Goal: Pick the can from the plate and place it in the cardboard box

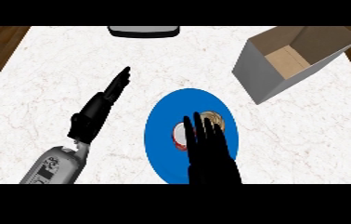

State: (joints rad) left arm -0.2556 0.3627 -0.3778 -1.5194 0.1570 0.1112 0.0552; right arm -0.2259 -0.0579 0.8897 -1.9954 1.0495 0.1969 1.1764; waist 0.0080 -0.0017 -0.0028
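A blue plate [165, 125] lies on the marble counter at centre. On it lies a can [181, 135] with a red and white body and a gold end [214, 118], mostly hidden. My right hand [209, 153] hovers over the can with fingers straight, pointing away from me. Whether it touches the can I cannot tell. The cardboard box [264, 76] stands open at the upper right, tilted, with a tan inside [289, 61]. My left hand [103, 104] rests open left of the plate, fingers straight.
A dark grey object [144, 30] sits at the counter's far edge. Brown wood shows past the counter's far left corner [10, 37]. Bare marble lies between plate and box.
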